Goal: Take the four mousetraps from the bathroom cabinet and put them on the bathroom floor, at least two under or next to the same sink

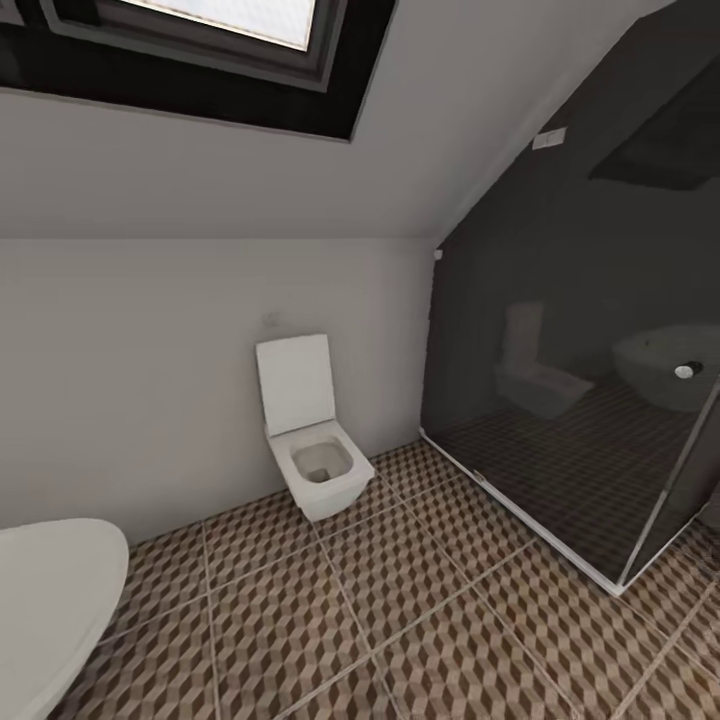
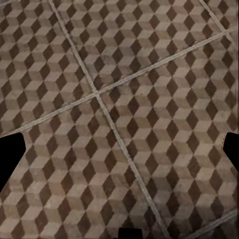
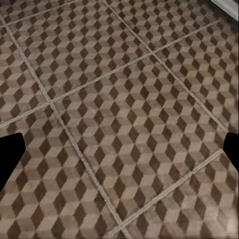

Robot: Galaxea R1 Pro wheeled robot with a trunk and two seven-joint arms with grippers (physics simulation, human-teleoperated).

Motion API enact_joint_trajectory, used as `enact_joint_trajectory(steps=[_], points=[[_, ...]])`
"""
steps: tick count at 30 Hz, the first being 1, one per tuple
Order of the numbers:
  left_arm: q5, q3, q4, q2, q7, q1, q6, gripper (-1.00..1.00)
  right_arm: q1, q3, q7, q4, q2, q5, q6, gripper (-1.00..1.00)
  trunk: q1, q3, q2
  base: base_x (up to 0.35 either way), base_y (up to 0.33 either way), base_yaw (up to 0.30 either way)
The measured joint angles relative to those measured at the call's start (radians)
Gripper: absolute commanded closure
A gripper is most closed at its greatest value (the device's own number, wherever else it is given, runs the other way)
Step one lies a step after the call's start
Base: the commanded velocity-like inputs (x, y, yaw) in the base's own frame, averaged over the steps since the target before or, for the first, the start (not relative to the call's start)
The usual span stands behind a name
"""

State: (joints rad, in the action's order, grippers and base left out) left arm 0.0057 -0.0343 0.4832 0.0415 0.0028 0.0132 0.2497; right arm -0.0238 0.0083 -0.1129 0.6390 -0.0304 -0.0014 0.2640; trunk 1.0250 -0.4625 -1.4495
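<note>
Presently in transit: no mousetraps or cabinet sighted, so task judged barely begun. Bathroom floor (image 1: 400, 610) patterned tile, bare around the toilet (image 1: 310, 440). Left gripper (image 2: 119, 149) and right gripper (image 3: 119, 149) both spread wide, nothing between the fingers, pointing down at tile. Risk: base clipping the glass shower screen (image 1: 560, 400) right of the toilet, or the white rounded rim (image 1: 50, 600) to its left, on turning. Open room lies in front of the toilet.

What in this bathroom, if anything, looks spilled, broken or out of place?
Nothing stands out. The toilet stands square to the wall with its lid up, the tiled floor shows no spill, and the glass shower screen looks whole.
</note>
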Motion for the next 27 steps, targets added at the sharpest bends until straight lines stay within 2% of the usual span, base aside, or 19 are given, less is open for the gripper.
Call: enact_joint_trajectory(steps=[27], points=[[0.001,0.000,0.000,0.000,0.000,0.000,0.001,-1.00,0.000,0.000,0.003,0.000,0.000,-0.001,-0.002,-1.00,0.000,0.000,0.000,0.000,0.000,-0.292]])
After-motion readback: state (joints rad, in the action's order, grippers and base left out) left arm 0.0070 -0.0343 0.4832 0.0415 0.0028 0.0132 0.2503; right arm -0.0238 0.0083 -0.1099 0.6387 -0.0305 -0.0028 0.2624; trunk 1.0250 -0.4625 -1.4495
